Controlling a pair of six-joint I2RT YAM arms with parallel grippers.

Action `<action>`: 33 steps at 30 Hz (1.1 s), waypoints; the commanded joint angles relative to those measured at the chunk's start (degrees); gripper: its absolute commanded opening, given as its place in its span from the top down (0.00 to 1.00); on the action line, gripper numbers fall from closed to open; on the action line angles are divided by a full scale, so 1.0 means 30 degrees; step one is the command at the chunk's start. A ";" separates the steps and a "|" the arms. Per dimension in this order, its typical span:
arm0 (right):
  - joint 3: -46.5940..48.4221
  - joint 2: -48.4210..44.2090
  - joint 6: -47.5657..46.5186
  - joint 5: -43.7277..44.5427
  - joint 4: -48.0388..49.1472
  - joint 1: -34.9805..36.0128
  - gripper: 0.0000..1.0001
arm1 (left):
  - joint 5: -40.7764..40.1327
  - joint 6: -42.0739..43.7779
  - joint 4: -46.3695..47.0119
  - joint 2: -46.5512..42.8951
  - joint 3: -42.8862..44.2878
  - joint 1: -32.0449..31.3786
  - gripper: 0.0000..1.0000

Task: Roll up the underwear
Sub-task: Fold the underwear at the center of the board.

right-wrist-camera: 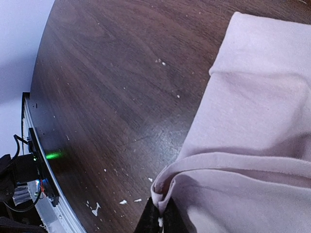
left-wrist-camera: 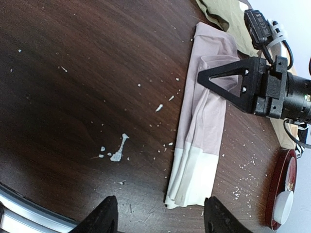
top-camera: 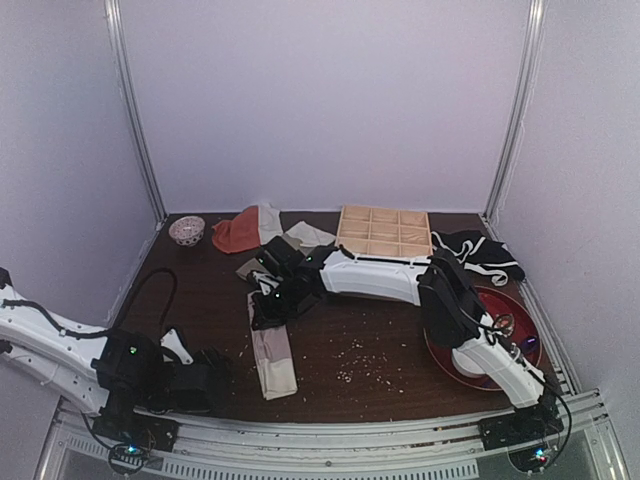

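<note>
While the right gripper was clamped shut on a fold of mauve fabric, the underwear lay as a long narrow strip on the table. It sat on the arm-base side of the wooden tray, off its left corner. The mauve end pointed toward the tray and the white waistband end pointed away.

Left gripper hung well away from the tray, just short of the waistband end. Its jaws stood wide with nothing between them.

Risks as I read them:
- The pinch looked like it caught only an edge fold, not the full width. Turning it over could start a skewed, cone-shaped roll or pull the folded layers apart.
- Nothing pinned the waistband end, so any drag could slide the whole strip instead of rolling it.
- Olive-green cloth lay right at the tray-side end and could snag.
- Pale crumbs beside the strip could get rolled in.
</note>
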 commanded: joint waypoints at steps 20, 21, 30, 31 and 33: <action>-0.2991 -0.4652 0.0878 -0.0144 0.2550 -0.0240 0.62 | -0.1631 -0.1952 -0.4783 -0.3303 0.0606 -0.0058 0.33; -0.3383 -0.5163 0.0706 0.0013 0.2364 -0.0260 0.60 | -0.1812 -0.1762 -0.5104 -0.3644 0.0631 0.0029 0.33; -0.7148 -0.8368 -0.0556 0.1585 0.0834 -0.0913 0.62 | 0.1405 0.8378 -0.0280 -0.4834 0.1120 0.5825 0.32; -0.7546 -0.8473 -0.0550 0.1551 0.0787 -0.1040 0.63 | 0.2182 0.9534 0.0604 -0.4670 0.1072 0.6763 0.32; -0.8276 -0.8670 -0.0533 0.1547 0.0815 -0.1264 0.65 | 0.4162 1.1887 0.2529 -0.3981 0.0964 0.8731 0.32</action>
